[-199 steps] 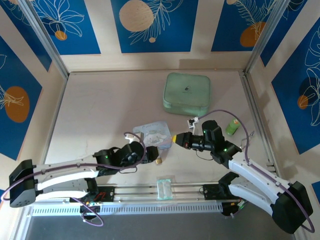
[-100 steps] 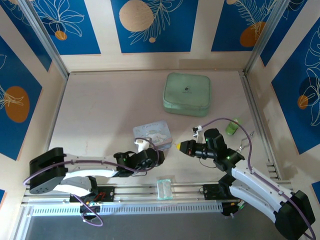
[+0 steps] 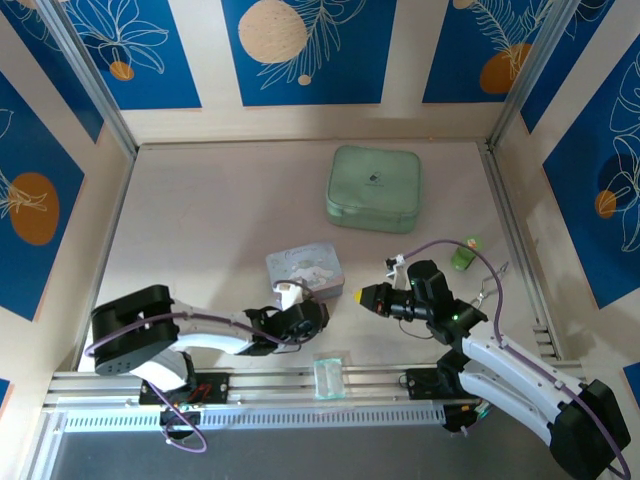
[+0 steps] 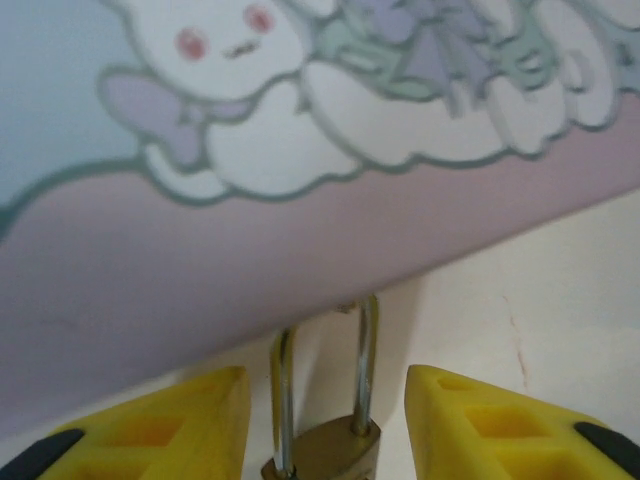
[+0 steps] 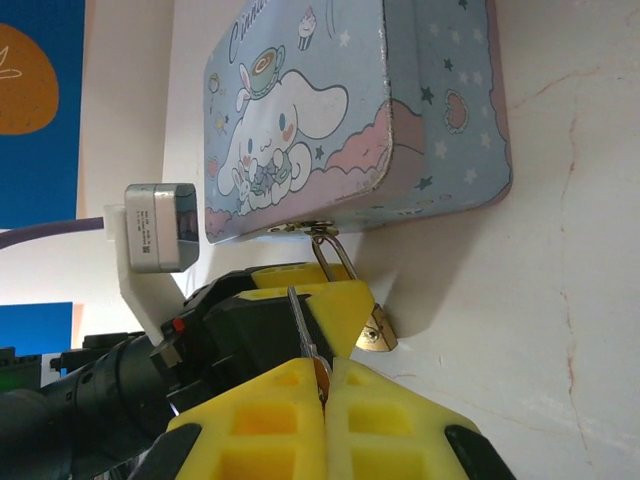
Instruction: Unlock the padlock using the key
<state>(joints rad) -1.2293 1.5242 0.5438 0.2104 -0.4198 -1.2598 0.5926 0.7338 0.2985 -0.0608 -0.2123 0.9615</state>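
Below the tin [image 5: 330, 120], low in frame, the locked padlock [image 5: 376, 337] is flanked by the parted left pincer [image 4: 325, 400]; the key [image 5: 303, 325] is clamped in the right pincer [image 5: 325, 385], not yet inserted

Both arms reach inward, left claw [image 4: 327, 378] with jaws apart, right claw [image 5: 323, 372] pinching the key [image 5: 303, 325].
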